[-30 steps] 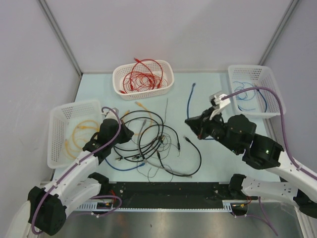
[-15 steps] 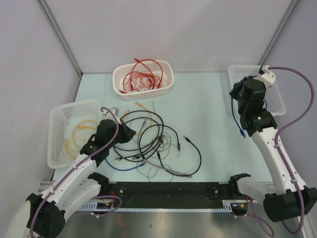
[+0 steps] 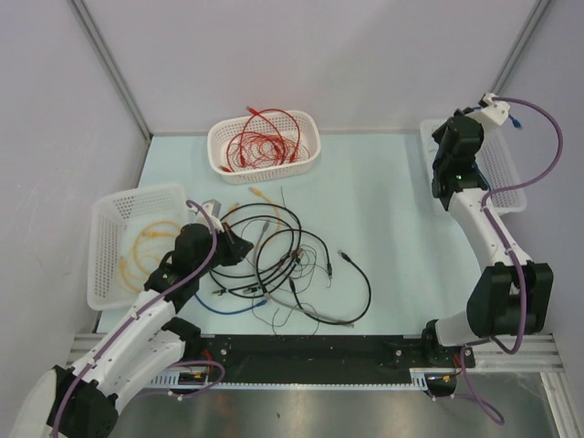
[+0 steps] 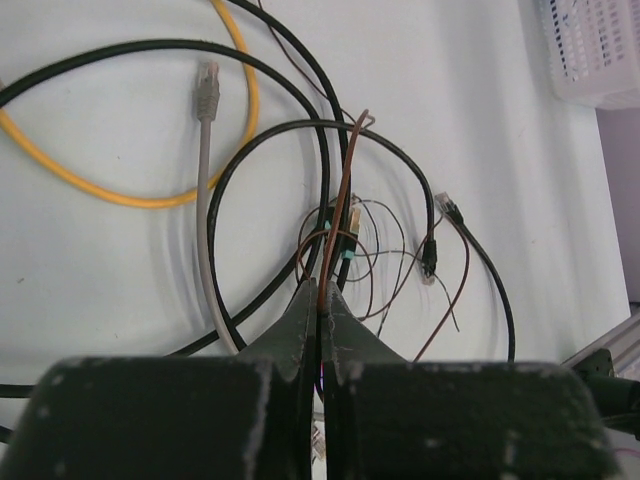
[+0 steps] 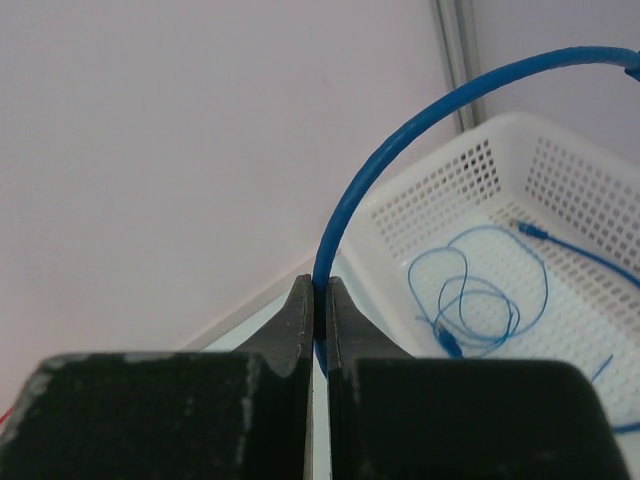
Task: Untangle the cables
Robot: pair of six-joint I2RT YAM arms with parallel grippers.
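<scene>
**Top view.** The table (image 3: pixel 383 219) carries a loose tangle of black cables (image 3: pixel 290 239) left of centre, their loops overlapping. One black strand runs out to the right and ends in a plug pointing toward the back. A blue strand (image 3: pixel 224 310) curves along the tangle's near-left edge. Red cables (image 3: pixel 265 141) lie coiled in the back basket (image 3: pixel 219 157). Yellow cables (image 3: pixel 151 242) lie in the left basket (image 3: pixel 100 265). The left gripper (image 3: pixel 239 246) sits at the tangle's left edge. The right gripper (image 3: pixel 453 128) is raised over the near-left corner of the right basket (image 3: pixel 504 173).

**Left wrist view.** The left gripper's fingers are pressed together on a thin brown wire (image 4: pixel 345 190). The wire's long axis runs straight out from the fingertips, crosses a black loop and ends in a small bent tip. Beside it lies a grey cable (image 4: pixel 205 200), roughly parallel, its plug pointing away from the gripper. A yellow cable (image 4: pixel 150 195) arcs under the grey one, its loop opening away from the gripper.

**Right wrist view.** The right gripper's fingers are clamped on a blue cable (image 5: pixel 400 130). It rises from the fingertips and bends in an arc to the right, above the right basket. A blue coil (image 5: pixel 480 290) rests on that basket's floor.
</scene>
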